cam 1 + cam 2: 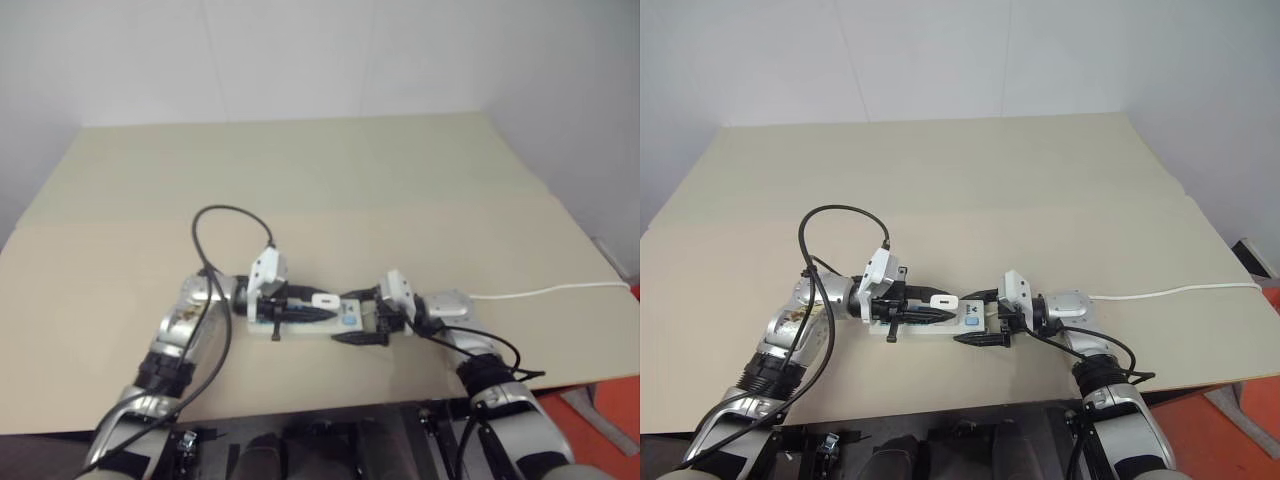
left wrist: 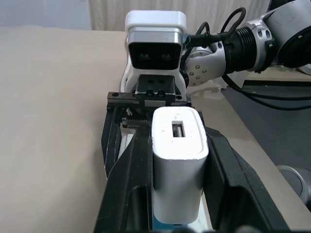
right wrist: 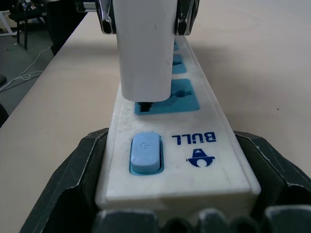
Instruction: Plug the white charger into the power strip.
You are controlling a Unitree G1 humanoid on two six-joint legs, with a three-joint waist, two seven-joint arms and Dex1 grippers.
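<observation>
L gripper [image 2: 177, 194] level, clamping white charger [image 2: 178, 160]

Beige table [image 1: 400, 170] spans the area, its surface plain with a faint seam running across. Pale wall [image 1: 300, 50] stands behind its far edge. Orange-red floor patch [image 1: 615, 410] visible past the right corner.

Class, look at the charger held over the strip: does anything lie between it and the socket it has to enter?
Nothing visible does. The white charger stands upright directly over the blue socket nearest the switch end of the power strip, its prongs already at the openings.
</observation>
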